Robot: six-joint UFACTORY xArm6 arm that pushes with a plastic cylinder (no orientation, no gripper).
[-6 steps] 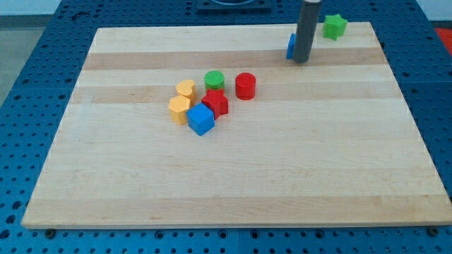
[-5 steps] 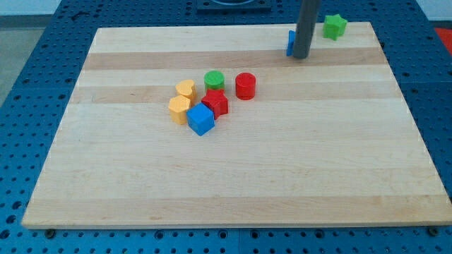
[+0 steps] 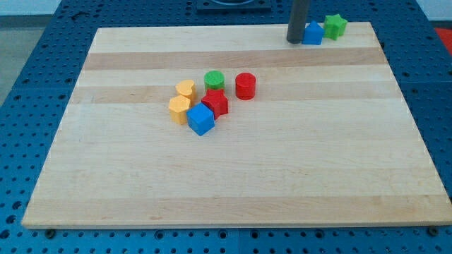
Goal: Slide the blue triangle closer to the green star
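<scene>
The blue triangle (image 3: 313, 33) sits near the view's top right of the wooden board, just left of the green star (image 3: 335, 26), almost touching it. My tip (image 3: 296, 41) rests on the board right against the triangle's left side. The dark rod rises out of the view's top.
A cluster sits left of the board's middle: a green cylinder (image 3: 214, 79), a red cylinder (image 3: 245, 85), a red star-like block (image 3: 215, 102), a blue cube (image 3: 200, 119), a yellow heart-like block (image 3: 186, 89) and a yellow hexagon-like block (image 3: 179, 109). The board's top edge (image 3: 212, 29) is close behind the tip.
The blue triangle has moved right and up, from behind the rod to beside the green star. My tip has moved slightly up and now stands on the triangle's left.
</scene>
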